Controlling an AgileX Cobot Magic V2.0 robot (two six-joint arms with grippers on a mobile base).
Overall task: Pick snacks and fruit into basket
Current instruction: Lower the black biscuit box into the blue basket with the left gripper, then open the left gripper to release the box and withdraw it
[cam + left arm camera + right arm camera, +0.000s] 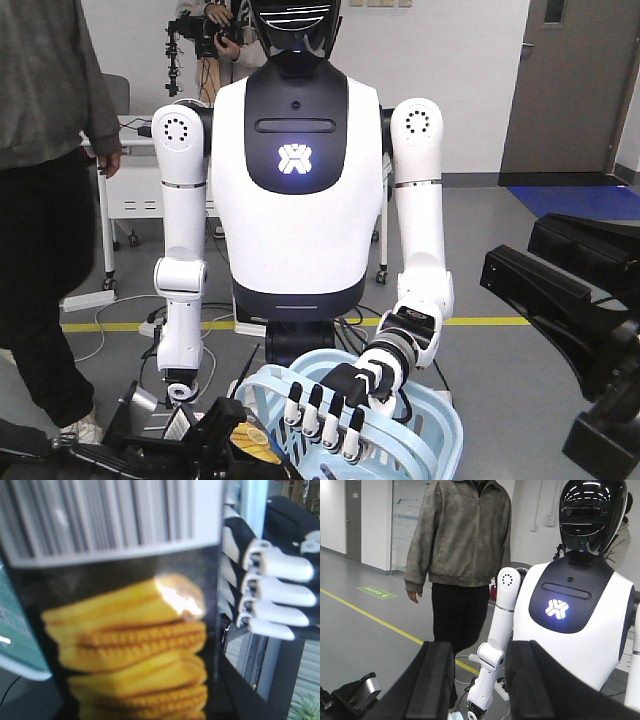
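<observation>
Jaws gape empty on right gripper; on left gripper, unclear, biscuit pack crowding it beside basket.

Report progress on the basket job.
Done: nothing visible inside the pale blue lattice plastic basket. In hand: left gripper seems shut on a black snack pack printed with yellow biscuits, beside it. Left: dropping it in; no fruit in view; right gripper open, empty.

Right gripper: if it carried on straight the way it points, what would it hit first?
Most likely the white robot's hanging arm, which shows in the gap between the open jaws of the right gripper. How far off it stands is unclear from this view.
</observation>
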